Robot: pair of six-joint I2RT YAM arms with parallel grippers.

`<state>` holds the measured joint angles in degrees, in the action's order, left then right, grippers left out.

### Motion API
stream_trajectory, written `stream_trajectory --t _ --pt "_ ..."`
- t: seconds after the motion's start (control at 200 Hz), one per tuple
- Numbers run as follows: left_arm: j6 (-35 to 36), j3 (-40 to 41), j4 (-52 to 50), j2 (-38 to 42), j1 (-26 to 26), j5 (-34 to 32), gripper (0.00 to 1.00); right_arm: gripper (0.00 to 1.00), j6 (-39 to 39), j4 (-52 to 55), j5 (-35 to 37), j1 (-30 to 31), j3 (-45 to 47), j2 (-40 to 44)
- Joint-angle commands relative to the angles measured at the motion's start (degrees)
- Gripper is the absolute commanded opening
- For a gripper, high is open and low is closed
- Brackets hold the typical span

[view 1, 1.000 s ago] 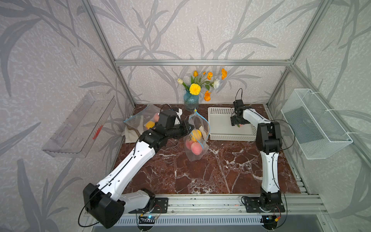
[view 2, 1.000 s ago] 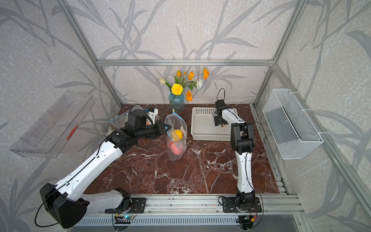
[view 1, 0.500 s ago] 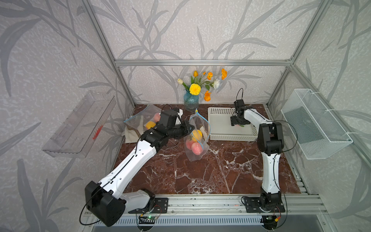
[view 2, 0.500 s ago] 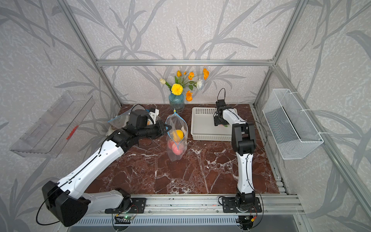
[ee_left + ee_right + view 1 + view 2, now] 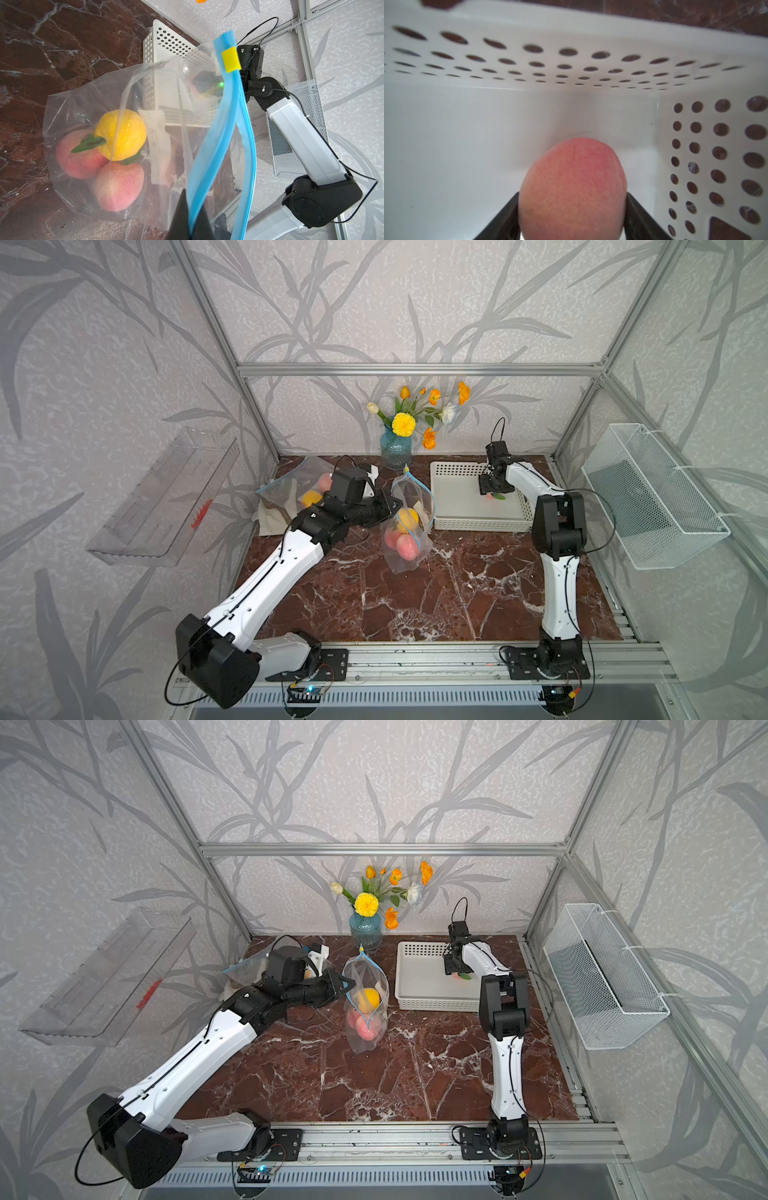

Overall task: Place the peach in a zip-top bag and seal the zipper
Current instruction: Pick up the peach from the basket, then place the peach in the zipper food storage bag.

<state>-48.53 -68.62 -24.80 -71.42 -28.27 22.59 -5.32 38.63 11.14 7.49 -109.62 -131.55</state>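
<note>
A clear zip-top bag [image 5: 409, 531] [image 5: 365, 1006] stands on the marble table with its mouth gaping. It holds two pink peaches and a yellow one [image 5: 122, 135]. My left gripper [image 5: 392, 506] [image 5: 190, 224] is shut on the bag's blue zipper strip [image 5: 216, 135] and holds it up. The yellow slider [image 5: 231, 59] sits at the strip's far end. My right gripper [image 5: 488, 489] [image 5: 573, 195] reaches down into the white perforated basket [image 5: 457, 522] [image 5: 571, 62]. Both its fingers press the sides of a pink peach [image 5: 572, 187] [image 5: 492, 495] near the basket's right wall.
A blue vase of flowers [image 5: 395, 448] stands at the back, behind the open bag. A second bag with fruit [image 5: 299, 489] lies at the back left. A wire basket [image 5: 648, 497] hangs on the right wall and a clear shelf [image 5: 166, 497] on the left.
My right gripper's jaws have narrowed onto the peach in the basket. The left arm and the bag have barely moved.
</note>
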Motion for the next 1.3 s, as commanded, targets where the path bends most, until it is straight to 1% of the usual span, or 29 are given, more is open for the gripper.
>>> stream_trajectory --t 0.0,0.105,0.145,0.4,0.455,0.61,0.79,0.93,1.015,1.095,1.3 --pt "0.64 0.99 0.27 0.33 0.27 -0.06 0.04 0.68 -0.77 -0.36 -2.85 -0.20 2.67 4.34" --pt "0.55 0.93 0.55 -0.03 0.24 0.06 0.04 0.68 -2.13 -2.95 -7.11 -0.24 8.08 10.69" --pt "0.56 0.89 0.60 -0.29 0.34 0.30 0.04 0.67 -2.68 -4.16 -9.82 -0.19 10.38 13.34" --pt "-0.07 -0.33 1.28 -2.64 0.26 2.72 0.04 0.67 -7.58 -14.69 -31.24 0.84 25.75 31.57" --pt "-0.24 -0.55 1.32 -2.97 0.25 2.93 0.04 0.67 -8.74 -16.94 -35.40 1.61 28.13 35.58" --pt "-1.17 -0.64 2.81 -3.92 0.30 3.36 0.04 0.67 -11.16 -20.75 -43.37 5.79 31.47 43.96" --pt "-1.92 -2.21 3.88 -5.26 0.24 5.43 0.04 0.67 -11.90 -25.37 -45.02 14.51 32.90 50.91" --pt "-2.09 -2.19 4.57 -5.22 0.23 6.04 0.04 0.69 -12.70 -28.33 -46.60 18.98 33.89 54.17" --pt "-2.30 -1.96 4.98 -5.20 0.19 6.21 0.04 0.71 -11.56 -28.20 -46.99 21.32 33.95 54.34" --pt "-2.44 -1.86 5.47 -5.14 0.20 6.68 0.04 0.71 -9.80 -26.35 -46.07 23.00 33.53 53.49" --pt "-2.60 -1.58 5.73 -4.29 0.17 6.99 0.04 0.72 -8.67 -22.52 -44.98 23.99 32.40 50.64"
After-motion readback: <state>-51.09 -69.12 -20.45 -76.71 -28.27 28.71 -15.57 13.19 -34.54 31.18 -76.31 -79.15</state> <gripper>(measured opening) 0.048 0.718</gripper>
